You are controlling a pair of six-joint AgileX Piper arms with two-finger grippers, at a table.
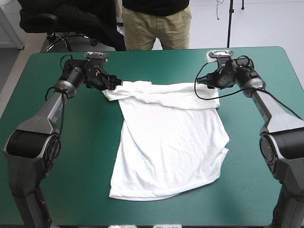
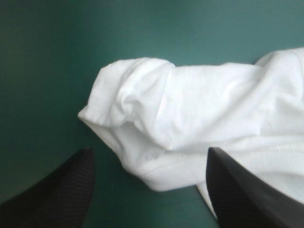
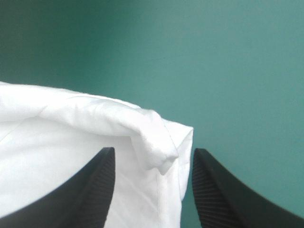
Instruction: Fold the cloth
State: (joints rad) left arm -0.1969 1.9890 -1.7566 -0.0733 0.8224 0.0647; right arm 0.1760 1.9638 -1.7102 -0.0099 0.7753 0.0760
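The white T-shirt (image 1: 171, 142) lies spread on the teal-green cover, hem toward the near edge, with its far part folded into a band across the top. My left gripper (image 1: 110, 85) is at the band's far left corner, fingers open. In the left wrist view a rumpled corner of the shirt (image 2: 199, 104) sits between and ahead of the open gripper (image 2: 150, 152). My right gripper (image 1: 209, 81) is at the far right corner, also open. The right wrist view shows the shirt's folded corner (image 3: 71, 142) between the spread fingers of that gripper (image 3: 154, 152).
The teal-green cover (image 1: 61, 156) runs wide on both sides of the shirt. The table's far edge (image 1: 156, 50) lies a short way behind both grippers.
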